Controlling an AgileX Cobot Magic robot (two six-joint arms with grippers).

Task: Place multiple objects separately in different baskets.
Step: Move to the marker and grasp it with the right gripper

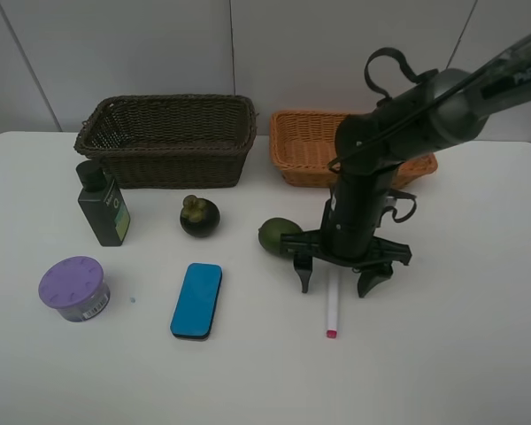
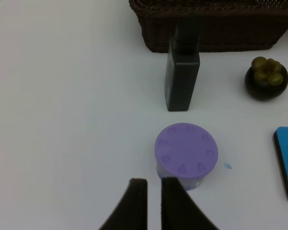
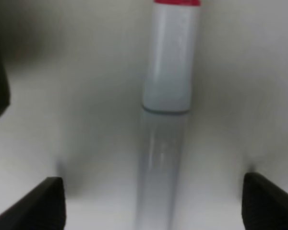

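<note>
On the white table [image 1: 460, 354], in front of the orange-tan basket [image 1: 303, 164], right gripper [image 1: 336, 285] is down over the white marker [image 1: 333, 305], fingers spread wide either side of its barrel and not clamped on it, green oval fruit [image 1: 274, 236] just beside. Left gripper [image 2: 153, 201] has fingers pressed together, holding nothing, high above the table and well back from the purple-lidded tub [image 2: 186, 151]; dark green bottle [image 2: 182, 72] stands upright beyond the tub, near the dark brown basket [image 1: 168, 164]. Dark mangosteen [image 1: 199, 215] and blue eraser [image 1: 196, 299] sit apart from each other mid-table.
</note>
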